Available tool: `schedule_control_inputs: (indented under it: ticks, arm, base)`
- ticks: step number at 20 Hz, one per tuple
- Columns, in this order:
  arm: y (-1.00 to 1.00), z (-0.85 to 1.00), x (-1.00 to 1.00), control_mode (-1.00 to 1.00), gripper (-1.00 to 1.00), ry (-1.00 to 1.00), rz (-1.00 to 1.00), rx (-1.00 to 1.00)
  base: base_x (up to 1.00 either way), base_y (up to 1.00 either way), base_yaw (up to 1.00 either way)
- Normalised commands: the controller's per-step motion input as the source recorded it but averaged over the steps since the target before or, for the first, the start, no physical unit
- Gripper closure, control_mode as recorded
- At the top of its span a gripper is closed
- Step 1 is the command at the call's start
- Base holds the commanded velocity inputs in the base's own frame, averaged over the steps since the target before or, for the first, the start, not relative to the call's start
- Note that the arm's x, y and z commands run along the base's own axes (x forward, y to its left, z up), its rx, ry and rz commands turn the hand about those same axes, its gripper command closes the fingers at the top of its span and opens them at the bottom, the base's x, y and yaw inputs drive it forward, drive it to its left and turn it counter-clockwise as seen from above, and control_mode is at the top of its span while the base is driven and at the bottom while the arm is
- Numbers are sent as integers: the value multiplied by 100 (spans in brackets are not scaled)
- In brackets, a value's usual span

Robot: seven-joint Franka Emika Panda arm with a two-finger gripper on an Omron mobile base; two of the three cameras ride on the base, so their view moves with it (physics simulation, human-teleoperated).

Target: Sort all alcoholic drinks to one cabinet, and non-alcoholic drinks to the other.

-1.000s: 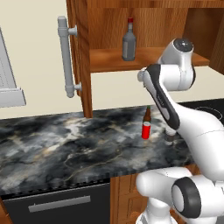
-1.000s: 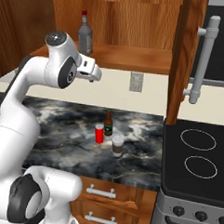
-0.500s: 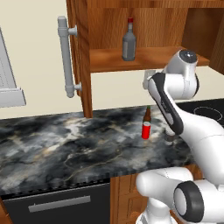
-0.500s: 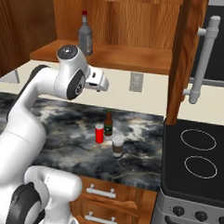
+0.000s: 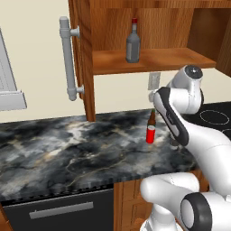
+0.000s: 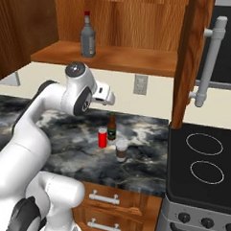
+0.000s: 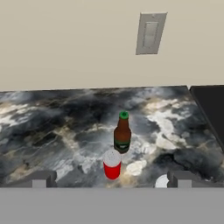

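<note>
Behind the red can, beer bottle.

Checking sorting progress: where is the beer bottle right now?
The beer bottle stands upright on the marble counter, below the open cabinet, just behind the red can and left of the stove.

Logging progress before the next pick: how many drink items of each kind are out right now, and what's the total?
Bottles: 2, the grey glass bottle on the cabinet shelf and the beer bottle on the counter.
Cans: 1, the red can on the counter.
Lidded cups: 1, the brown cup on the counter.
Total: 4.
</note>
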Motion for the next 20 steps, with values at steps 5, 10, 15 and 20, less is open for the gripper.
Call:
schedule_control_inputs:
  ticks: [5,10,15,20]
  arm:
    - [0,-33,3,-100,-100,0,0,0]
    - [-4,-29,13,-100,-100,0,-1,0]
    - [-7,-26,18,-100,-100,0,-1,0]
    - [-5,-30,16,-100,-100,0,-1,-1]
  base:
    - [0,0,0]
    - [0,0,0]
    - [0,0,0]
    - [0,0,0]
